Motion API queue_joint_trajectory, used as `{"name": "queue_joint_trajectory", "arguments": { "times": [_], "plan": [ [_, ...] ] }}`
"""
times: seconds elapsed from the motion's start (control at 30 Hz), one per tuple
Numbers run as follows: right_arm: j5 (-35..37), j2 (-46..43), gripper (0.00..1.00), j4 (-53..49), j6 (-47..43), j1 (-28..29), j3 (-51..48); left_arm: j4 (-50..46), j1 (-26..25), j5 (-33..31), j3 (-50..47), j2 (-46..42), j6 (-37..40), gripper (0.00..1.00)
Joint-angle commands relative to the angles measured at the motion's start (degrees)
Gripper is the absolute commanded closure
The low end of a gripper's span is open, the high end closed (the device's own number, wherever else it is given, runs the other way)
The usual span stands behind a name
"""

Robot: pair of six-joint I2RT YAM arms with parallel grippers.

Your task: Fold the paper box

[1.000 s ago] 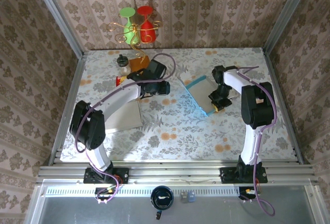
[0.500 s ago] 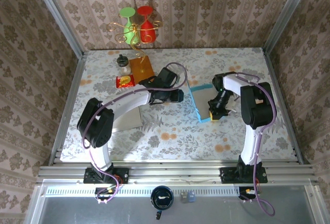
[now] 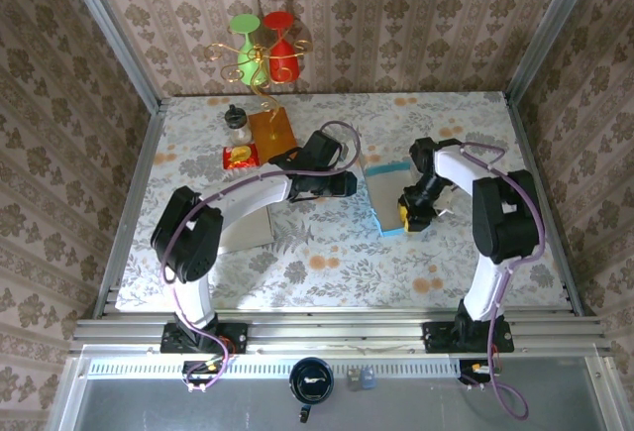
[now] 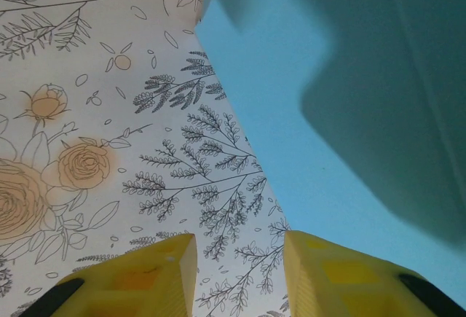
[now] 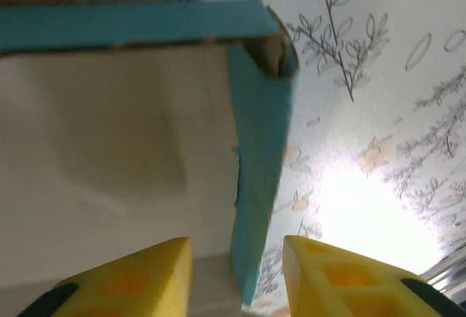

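Note:
The paper box [image 3: 386, 191], blue outside and beige inside, lies partly folded on the flowered table between the two arms. My left gripper [image 3: 349, 183] sits just left of the box, open; in the left wrist view its yellow fingers [image 4: 145, 273] frame bare tablecloth, and the box's blue side [image 4: 342, 113] rises to the right. My right gripper [image 3: 410, 211] is at the box's near right corner, open. In the right wrist view one raised blue wall [image 5: 258, 186] stands between its fingertips [image 5: 320, 273], with the beige inside [image 5: 109, 127] to the left.
An orange box [image 3: 271, 130], a small bottle [image 3: 236, 120] and a red-yellow packet [image 3: 240, 158] stand at the back left. A flat grey sheet [image 3: 243, 225] lies under the left arm. A holder with green and red glasses [image 3: 263, 50] hangs on the back wall.
My left gripper has swung right, up to the box's left side. The box has turned and shifted slightly, and my right gripper has moved along it to the near right corner.

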Motion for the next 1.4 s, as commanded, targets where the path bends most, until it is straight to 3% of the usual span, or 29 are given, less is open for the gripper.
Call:
{"name": "queue_joint_trajectory", "arguments": {
  "times": [0.0,0.07,0.3,0.4,0.53,0.7,0.93,1.23,1.37],
  "plan": [
    [3.6,-4.9,0.56,-2.2,-3.8,0.4,0.9,2.1,0.0,1.6,-0.1,1.0,-1.3,0.64],
    [4.8,-7.4,0.56,-0.7,-7.9,0.4,1.0,2.5,0.0,2.0,0.2,1.2,-1.4,0.64],
    [3.7,-15.9,0.62,11.2,-36.8,1.7,3.6,4.9,0.3,3.0,0.0,1.4,-2.7,0.65],
    [2.0,-19.2,0.58,14.8,-47.7,4.9,4.7,8.6,1.4,4.4,-2.0,0.8,-5.5,0.67],
    [-0.6,-17.8,0.57,12.9,-55.7,8.5,8.7,15.0,2.9,6.8,-5.4,0.0,-9.5,0.70],
    [-1.4,-12.6,0.55,8.4,-61.1,12.6,15.6,18.9,3.6,8.1,-7.9,-0.4,-11.9,0.71],
    [4.0,-4.8,0.55,-1.0,-65.2,16.3,25.6,17.9,3.8,7.3,-8.9,-1.7,-11.2,0.71],
    [6.5,0.4,0.64,-4.9,-64.7,17.1,31.7,15.0,4.1,6.0,-9.8,-4.0,-9.1,0.72],
    [8.4,1.9,0.73,-4.9,-62.2,17.5,32.7,12.4,4.0,5.1,-9.2,-5.4,-7.1,0.72]
  ]
}}
